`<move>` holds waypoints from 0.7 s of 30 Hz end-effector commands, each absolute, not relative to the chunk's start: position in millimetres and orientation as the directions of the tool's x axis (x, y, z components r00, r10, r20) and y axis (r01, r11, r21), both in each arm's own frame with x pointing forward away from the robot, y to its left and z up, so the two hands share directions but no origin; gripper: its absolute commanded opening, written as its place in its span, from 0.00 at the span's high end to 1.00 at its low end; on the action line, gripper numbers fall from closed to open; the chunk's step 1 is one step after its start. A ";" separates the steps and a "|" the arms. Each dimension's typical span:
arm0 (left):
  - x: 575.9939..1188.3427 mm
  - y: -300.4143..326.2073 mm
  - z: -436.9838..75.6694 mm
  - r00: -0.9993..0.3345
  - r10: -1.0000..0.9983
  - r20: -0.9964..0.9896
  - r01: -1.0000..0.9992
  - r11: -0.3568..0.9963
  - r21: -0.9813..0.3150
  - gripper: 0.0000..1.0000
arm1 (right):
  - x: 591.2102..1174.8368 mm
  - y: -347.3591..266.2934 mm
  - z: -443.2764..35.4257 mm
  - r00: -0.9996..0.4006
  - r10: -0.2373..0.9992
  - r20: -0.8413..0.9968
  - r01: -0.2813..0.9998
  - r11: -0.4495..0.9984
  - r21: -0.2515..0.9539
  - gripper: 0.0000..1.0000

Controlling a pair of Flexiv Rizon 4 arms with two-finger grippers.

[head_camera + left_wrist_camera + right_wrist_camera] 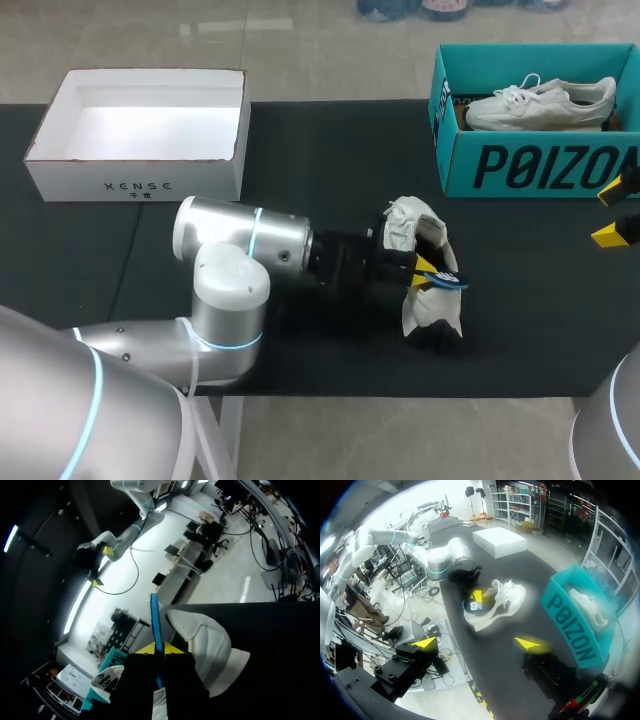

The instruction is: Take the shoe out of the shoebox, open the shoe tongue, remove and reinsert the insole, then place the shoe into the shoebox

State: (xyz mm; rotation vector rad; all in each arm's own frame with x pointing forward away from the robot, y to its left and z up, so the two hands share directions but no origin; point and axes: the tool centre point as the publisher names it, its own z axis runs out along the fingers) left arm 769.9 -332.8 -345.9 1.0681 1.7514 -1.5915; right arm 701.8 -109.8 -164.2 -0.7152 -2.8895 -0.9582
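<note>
Shoe [418, 308] lies on table [330, 150] near teal box [540, 165], long axis running away from robot. Left gripper [159, 649] meets it from side, pinching insole [155, 620] on edge. Right gripper [614, 212] spread wide, well apart. Left nearer; insole probably must turn along that axis.

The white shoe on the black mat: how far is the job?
Done: the white lace-up shoe lies on the black mat, outside the teal cardboard shoebox. In hand: the left gripper is shut on the blue insole, which sticks out of the shoe; going out or back in, I cannot tell. Left: seat the insole, box the shoe. The right gripper is open.
</note>
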 end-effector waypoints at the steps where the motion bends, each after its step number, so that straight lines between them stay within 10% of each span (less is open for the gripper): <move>1: 779.2 -333.2 -352.3 -0.539 0.215 -0.814 0.833 -0.008 -0.554 1.00 | 701.1 -109.6 -164.9 -0.895 0.420 0.152 0.428 0.708 0.562 0.00; 21: 785.0 -329.0 -355.8 -0.545 0.218 -0.810 0.833 0.025 -0.553 0.88 | 701.1 -109.6 -164.9 -0.895 0.420 0.152 0.428 0.708 0.562 0.00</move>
